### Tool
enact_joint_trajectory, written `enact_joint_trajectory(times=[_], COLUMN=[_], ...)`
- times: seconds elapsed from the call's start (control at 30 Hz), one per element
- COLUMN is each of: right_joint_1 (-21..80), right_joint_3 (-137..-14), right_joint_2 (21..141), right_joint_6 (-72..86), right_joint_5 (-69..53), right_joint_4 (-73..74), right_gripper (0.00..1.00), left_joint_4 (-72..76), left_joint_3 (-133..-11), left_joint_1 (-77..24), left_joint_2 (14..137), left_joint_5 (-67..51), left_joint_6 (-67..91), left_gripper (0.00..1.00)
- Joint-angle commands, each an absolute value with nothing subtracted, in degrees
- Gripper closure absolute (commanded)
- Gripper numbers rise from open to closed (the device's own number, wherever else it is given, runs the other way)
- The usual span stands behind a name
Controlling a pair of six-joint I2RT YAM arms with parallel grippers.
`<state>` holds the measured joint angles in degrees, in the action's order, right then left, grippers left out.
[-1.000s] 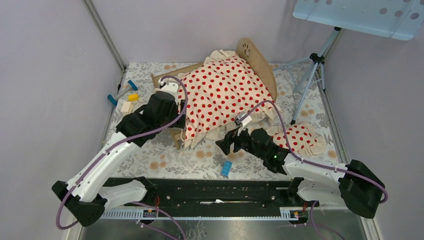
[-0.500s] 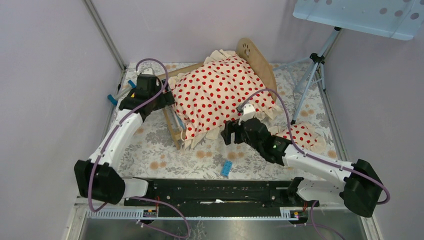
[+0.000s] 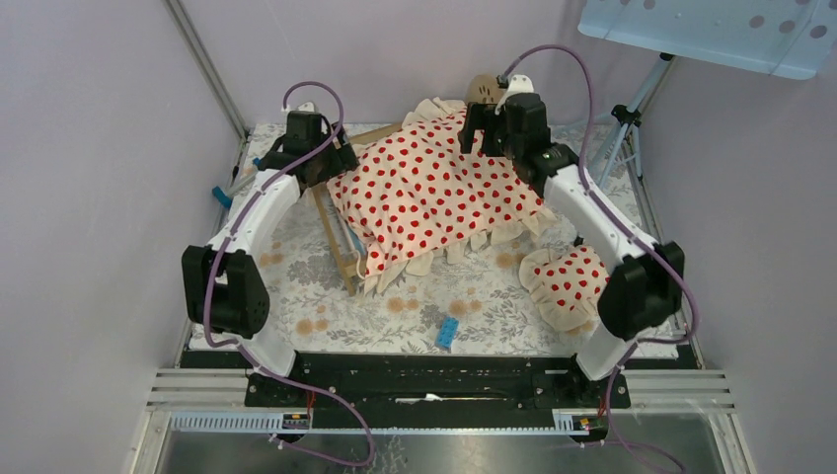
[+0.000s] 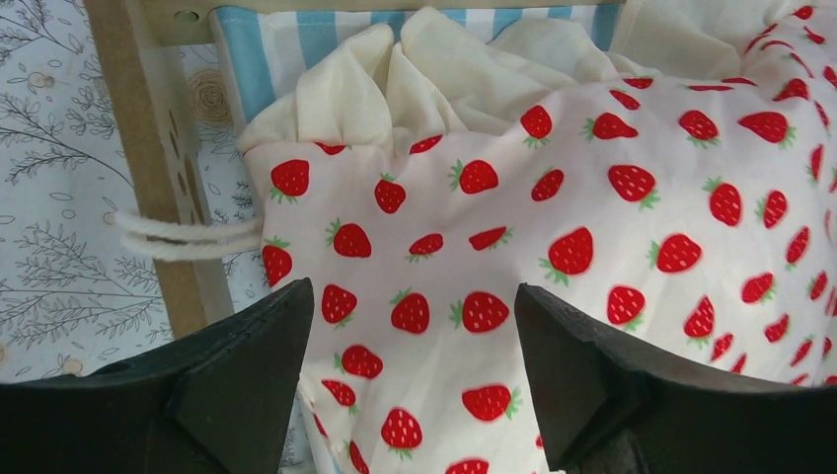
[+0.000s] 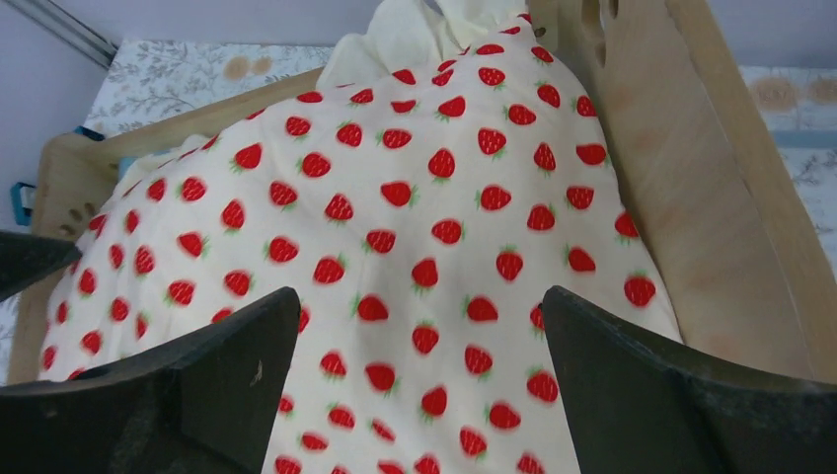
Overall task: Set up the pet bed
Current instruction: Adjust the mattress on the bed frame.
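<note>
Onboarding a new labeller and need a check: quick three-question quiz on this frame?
1. True or false: the strawberry-print pillow lies on the pet bed.
2. What covers the striped mattress? A) strawberry-print blanket B) towel C) nothing
3. Left hand and right hand: open or shut?
Key: 1 false, it lies beside the bed; 2 A; 3 both open, gripping nothing.

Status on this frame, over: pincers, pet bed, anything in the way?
Left pincer open, right pincer open, both above the blanket. Pet bed covered, blanket spilling over its near rail. Pillow off the bed, lying right of it.
</note>
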<state>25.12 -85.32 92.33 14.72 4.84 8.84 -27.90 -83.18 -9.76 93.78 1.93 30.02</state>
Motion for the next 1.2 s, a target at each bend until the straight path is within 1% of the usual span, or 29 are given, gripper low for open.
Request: enact_joint_trajectory(times=[0.0, 0.2, 0.27, 0.3, 0.37, 0.5, 0.57, 0.6, 0.63, 0.7, 0.77, 1.0, 1.17], right_joint_1=[22.8, 22.1, 21.9, 21.8, 21.7, 21.8, 21.8, 21.8, 21.7, 21.7, 21.8, 21.8, 21.8], right_joint_3=[-96.5, -108.3, -111.2, -112.3, -113.6, -111.2, -109.4, -108.7, -108.1, -106.7, -105.5, -101.9, -99.6], right_joint_2=[104.3, 116.9, 119.7, 120.7, 121.9, 121.1, 120.2, 119.7, 119.3, 118.1, 117.2, 113.5, 111.9], right_joint_6=[10.7, 9.3, 9.0, 8.9, 8.9, 9.2, 9.3, 9.3, 9.3, 9.3, 9.2, 8.8, 9.3], right_joint_5=[-2.6, -2.8, -2.5, -2.5, -2.8, -3.2, -3.2, -3.3, -3.3, -3.1, -2.4, 0.9, 0.6], right_joint_4=[15.2, 17.0, 18.0, 18.4, 18.6, 15.7, 14.0, 13.2, 12.6, 10.9, 9.5, 5.9, 2.4], right_gripper=[0.00, 0.01, 0.04, 0.08, 0.17, 0.42, 0.53, 0.59, 0.66, 0.74, 0.84, 0.91, 0.92], left_joint_4=[-26.0, -26.8, -26.3, -26.0, -25.5, -24.9, -25.0, -25.2, -25.5, -25.8, -25.7, -25.0, -24.7], left_joint_3=[-86.4, -86.5, -86.0, -86.0, -85.6, -86.4, -87.5, -88.3, -89.4, -90.8, -91.9, -96.0, -102.5], left_joint_1=[-9.1, -8.9, -8.9, -8.9, -8.8, -8.1, -7.8, -7.6, -7.5, -7.2, -6.8, -5.6, -5.4], left_joint_2=[97.6, 101.1, 101.7, 102.0, 102.3, 103.2, 103.7, 104.0, 104.2, 104.5, 104.7, 104.8, 107.4], left_joint_5=[1.7, 1.7, 1.1, 0.8, 0.3, -2.1, -2.7, -2.7, -2.4, -1.4, -0.3, -0.2, 3.4], left_joint_6=[31.0, 30.4, 30.4, 30.3, 30.0, 29.6, 29.1, 28.5, 28.1, 27.1, 26.4, 23.2, 19.4], left_gripper=[0.21, 0.21, 0.22, 0.25, 0.39, 0.81, 0.96, 1.00, 1.00, 1.00, 1.00, 1.00, 1.00])
